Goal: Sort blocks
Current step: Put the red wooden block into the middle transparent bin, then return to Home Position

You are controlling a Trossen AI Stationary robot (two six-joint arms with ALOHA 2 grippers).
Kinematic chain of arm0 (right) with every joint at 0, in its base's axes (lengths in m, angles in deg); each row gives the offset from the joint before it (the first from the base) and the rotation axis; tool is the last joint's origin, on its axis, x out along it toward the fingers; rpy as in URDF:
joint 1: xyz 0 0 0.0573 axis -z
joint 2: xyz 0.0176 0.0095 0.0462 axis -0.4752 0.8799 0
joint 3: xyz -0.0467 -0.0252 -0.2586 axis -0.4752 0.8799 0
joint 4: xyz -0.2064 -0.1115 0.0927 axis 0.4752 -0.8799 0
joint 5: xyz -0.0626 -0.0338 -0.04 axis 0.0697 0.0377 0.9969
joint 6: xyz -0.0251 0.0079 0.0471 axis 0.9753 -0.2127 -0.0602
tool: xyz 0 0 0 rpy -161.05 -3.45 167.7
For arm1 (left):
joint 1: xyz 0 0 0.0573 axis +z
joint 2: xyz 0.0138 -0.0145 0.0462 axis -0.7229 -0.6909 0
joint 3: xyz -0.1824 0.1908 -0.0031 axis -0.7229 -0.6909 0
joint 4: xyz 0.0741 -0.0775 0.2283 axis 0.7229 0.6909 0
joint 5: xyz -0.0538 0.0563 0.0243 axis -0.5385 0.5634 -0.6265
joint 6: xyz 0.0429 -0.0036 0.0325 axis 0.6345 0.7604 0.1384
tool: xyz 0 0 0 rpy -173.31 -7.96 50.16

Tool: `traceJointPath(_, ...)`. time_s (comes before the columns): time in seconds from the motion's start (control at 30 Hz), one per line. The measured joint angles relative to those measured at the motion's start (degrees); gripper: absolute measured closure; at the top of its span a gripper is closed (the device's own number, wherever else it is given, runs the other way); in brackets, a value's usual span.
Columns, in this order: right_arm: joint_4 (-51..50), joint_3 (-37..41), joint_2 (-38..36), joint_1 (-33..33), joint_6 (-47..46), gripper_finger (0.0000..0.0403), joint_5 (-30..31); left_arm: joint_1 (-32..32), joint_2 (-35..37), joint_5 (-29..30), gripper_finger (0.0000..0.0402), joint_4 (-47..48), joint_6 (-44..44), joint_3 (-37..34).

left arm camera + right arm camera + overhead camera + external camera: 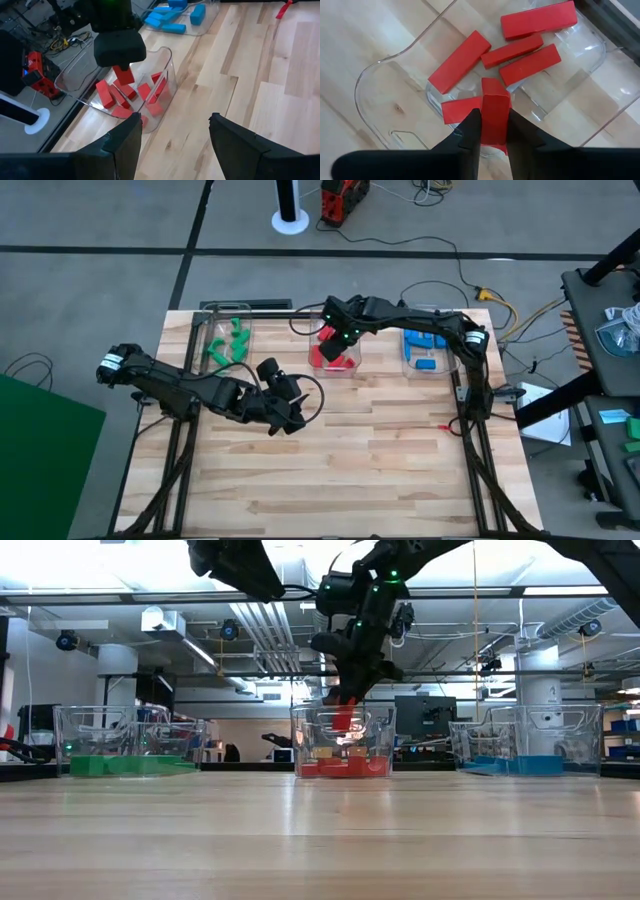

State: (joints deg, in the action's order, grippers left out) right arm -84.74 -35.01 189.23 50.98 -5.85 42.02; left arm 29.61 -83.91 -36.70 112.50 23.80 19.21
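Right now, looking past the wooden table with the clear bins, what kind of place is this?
Probably a robotics lab or industrial workspace. Exposed ceiling pipes run overhead, loose cables trail across the grey floor, and two dark robot arms work a butcher-block wooden table, the right gripper holding a red block over a clear plastic bin.

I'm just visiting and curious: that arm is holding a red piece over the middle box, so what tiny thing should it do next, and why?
Probably open the right gripper and let go. It is shut on a red block held upright directly above the clear bin, where other red blocks already lie, so the block should drop in with its own colour. The left gripper waits open over the table nearby.
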Motion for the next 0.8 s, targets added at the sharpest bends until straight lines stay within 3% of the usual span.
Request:
traceJointPath(0.37, 0.1, -0.6, -1.1, -0.4, -0.5, 0.023, 3.3, 0.0, 0.0, 0.0, 0.0193, 0.0, 0.0, 0.0)
traceJointPath(0.6, 0.7, -0.5, -9.1, -8.1, 0.5, 0.0188, 4.2, 0.0, 0.0, -0.1, 0.0193, 0.0, -1.9, 0.0)
traceJointPath(0.7, 0.7, -0.1, -13.5, -13.6, 1.9, 0.0187, 9.2, 0.0, 0.0, -0.2, 0.0193, -0.3, -4.0, 0.0)
traceJointPath(0.8, 1.3, 0.6, -19.1, -19.8, 2.1, 0.0192, 19.3, 0.0, 0.0, -2.0, 0.0193, -0.8, -5.1, 0.0)
